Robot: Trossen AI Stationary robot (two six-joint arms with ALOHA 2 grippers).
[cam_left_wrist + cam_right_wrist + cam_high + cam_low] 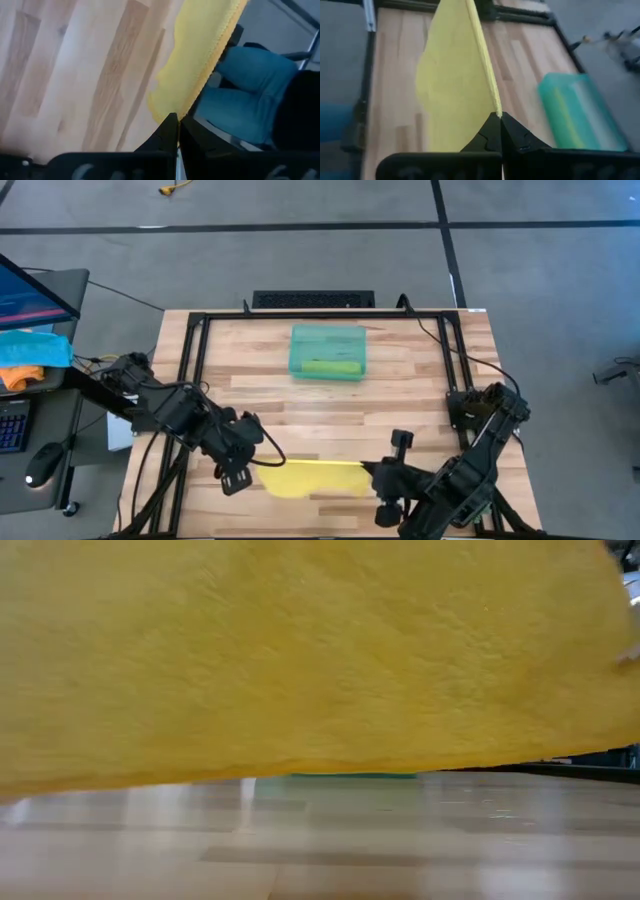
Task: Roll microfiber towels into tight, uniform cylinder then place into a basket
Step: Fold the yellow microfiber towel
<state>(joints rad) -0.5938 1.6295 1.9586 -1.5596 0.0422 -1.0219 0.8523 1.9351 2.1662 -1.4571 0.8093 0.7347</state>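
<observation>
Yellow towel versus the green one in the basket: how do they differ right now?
The yellow towel is unrolled, held up off the near table edge between the left tool and right tool, each shut on a corner. The green towel is rolled into a cylinder and lies inside the basket, at the far side, with no tool on it. Both are soft cloths in bright colours.

bare tabletop [410, 395] around basket [328, 351], yellow towel [312, 478] spanning near edge
</observation>
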